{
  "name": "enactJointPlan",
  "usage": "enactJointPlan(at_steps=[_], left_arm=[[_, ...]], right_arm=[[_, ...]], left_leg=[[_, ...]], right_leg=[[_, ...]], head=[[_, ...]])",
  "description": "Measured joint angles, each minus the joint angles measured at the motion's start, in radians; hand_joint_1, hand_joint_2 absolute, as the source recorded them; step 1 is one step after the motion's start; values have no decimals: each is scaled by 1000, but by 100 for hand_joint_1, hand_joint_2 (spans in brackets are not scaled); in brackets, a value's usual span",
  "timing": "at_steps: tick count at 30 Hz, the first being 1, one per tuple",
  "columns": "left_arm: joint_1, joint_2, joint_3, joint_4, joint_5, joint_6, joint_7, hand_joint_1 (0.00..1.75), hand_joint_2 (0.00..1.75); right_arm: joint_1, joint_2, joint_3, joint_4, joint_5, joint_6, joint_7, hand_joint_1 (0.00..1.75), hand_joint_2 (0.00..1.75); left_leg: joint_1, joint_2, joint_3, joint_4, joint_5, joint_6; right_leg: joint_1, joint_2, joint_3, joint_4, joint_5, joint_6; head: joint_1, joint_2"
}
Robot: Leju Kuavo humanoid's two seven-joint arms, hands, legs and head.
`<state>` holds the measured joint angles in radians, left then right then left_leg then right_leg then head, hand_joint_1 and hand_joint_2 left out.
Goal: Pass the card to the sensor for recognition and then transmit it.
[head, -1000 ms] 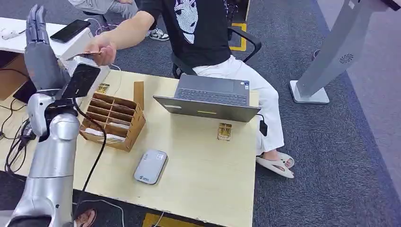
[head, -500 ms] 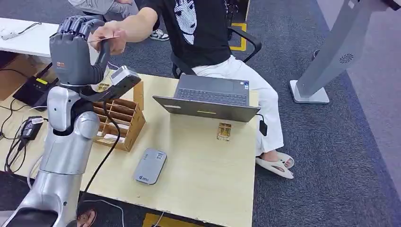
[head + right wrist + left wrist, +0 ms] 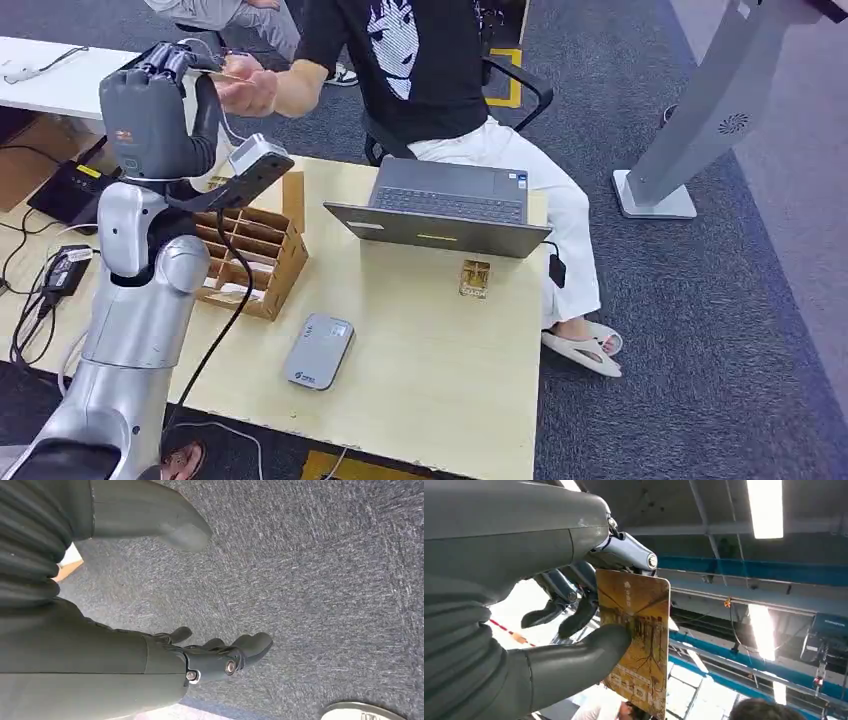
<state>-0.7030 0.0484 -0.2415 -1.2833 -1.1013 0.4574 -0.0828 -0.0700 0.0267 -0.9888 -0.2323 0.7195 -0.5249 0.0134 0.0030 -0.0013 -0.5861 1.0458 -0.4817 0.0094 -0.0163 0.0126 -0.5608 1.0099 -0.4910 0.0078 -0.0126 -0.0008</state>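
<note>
Raised high above the far left corner of the table (image 3: 420,330), the robot's left hand (image 3: 150,115) pinches a card (image 3: 636,640) between its thumb and fingers (image 3: 574,617). The left wrist view shows the card plainly: it is golden-brown with a printed pattern, the thumb pressing on its face and the dark fingers behind it. In the head view the card is a thin edge at the fingertips, and a person's hand (image 3: 248,90) reaches in from the far side and meets it there; whether that hand also grips the card cannot be told.

The person sits on a chair behind the table, wearing a black shirt and white trousers. On the table stand a cardboard box with dividers (image 3: 245,255) just beside the left arm, an open laptop (image 3: 440,215) at the far edge, a grey card reader (image 3: 318,352) near the front, and a small golden item (image 3: 474,278) in front of the laptop.

The right hand (image 3: 200,655) hangs over grey carpet (image 3: 310,570), its fingers loosely apart and holding nothing.
</note>
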Motion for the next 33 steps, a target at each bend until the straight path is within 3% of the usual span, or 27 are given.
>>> enactJointPlan(at_steps=[17, 19, 20, 22, 24, 33], left_arm=[[3, 0, -2, 0, 18, -18, -17, 175, 175], [92, 1, -32, -62, 124, -162, -120, 175, 175], [180, 0, -68, -130, 101, -218, -133, 175, 175], [345, 0, -166, -201, 42, -184, -90, 175, 175], [435, 15, -238, -256, 54, -133, -54, 175, 175], [492, 57, -297, -336, 103, -143, -31, 175, 175]], right_arm=[[0, 0, 0, 1, -2, -4, 9, 0, 175], [0, 13, -5, 1, -19, -19, 32, 0, 175], [6, 22, -9, 1, -24, -30, 27, 0, 175], [14, 32, -19, 1, -28, -44, 19, 0, 175], [18, 40, -25, 1, -27, -45, 18, 0, 175], [22, 51, -33, 1, -13, -45, 25, 0, 175]], left_leg=[[0, 0, 0, 0, 0, 0], [-2, 2, 3, -1, -1, 1], [-3, 2, 6, -3, -3, 2], [-3, 2, 3, -2, -3, 3], [-2, 3, -3, -1, -3, 3], [-2, 0, -3, -1, -2, 3]], right_leg=[[0, 0, 0, 0, 0, 0], [-2, 2, 3, -1, -1, 0], [-4, 2, 4, -1, -2, 2], [-3, 2, 2, -1, -4, 3], [-3, 4, -4, -1, -4, 3], [-3, 0, -2, -1, -3, 3]], head=[[0, 0], [-1, 0], [-2, 0], [0, 0], [1, 0], [0, 0]])
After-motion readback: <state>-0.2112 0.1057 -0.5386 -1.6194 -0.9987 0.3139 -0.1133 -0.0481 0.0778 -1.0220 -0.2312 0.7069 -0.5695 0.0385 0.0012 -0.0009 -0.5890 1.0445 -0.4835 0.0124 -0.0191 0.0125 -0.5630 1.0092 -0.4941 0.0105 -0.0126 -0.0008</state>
